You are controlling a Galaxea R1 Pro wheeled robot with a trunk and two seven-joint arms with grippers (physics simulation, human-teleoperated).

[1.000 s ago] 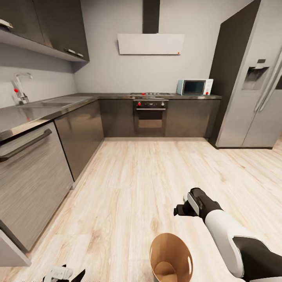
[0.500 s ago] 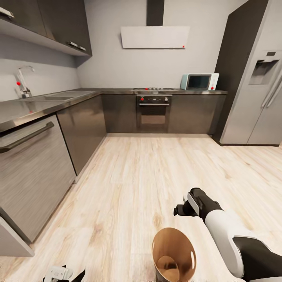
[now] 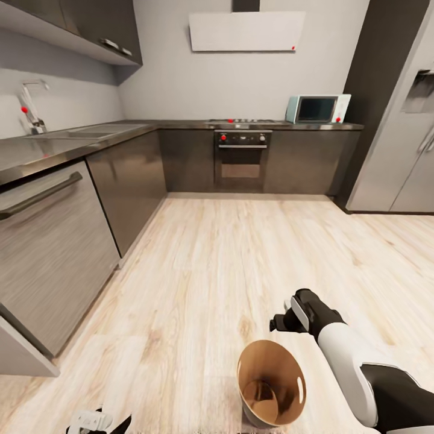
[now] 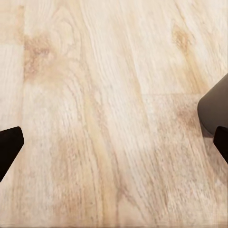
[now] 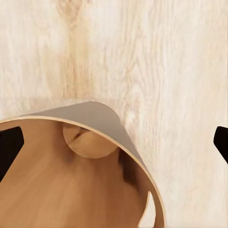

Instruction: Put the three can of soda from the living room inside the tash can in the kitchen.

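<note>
Room: a kitchen with a pale wood floor point(image 3: 241, 265), dark cabinets along two walls and a grey counter point(image 3: 54, 150) on top.
Back wall: an oven point(image 3: 242, 160) sits under the hob, a white hood point(image 3: 246, 31) hangs above it, and a pale teal microwave point(image 3: 317, 109) stands on the counter to the right of the hob.
Left side: a sink with a tap point(image 3: 29, 108), and a dishwasher front with a long dark handle point(image 3: 42, 194).
Right side: a tall grey fridge point(image 3: 404, 132) beside a dark panel.
Bin: the trash can point(image 3: 271, 386) stands on the floor near the bottom of the head view, just in front of the robot, its coppery inside open to the camera; from the right wrist its rim point(image 5: 118, 137) and round bottom are seen from above.
Cans: I cannot make out any soda can inside the bin.
Right gripper point(image 3: 283, 321): it hangs above the floor just beyond the bin's far rim; its dark fingertips point(image 5: 9, 142) stand wide apart at the picture's edges, released and holding nothing.
Left gripper point(image 3: 99, 422): low at the bottom edge of the head view, over bare floor; its fingertips point(image 4: 8, 145) are spread wide, released and empty.
</note>
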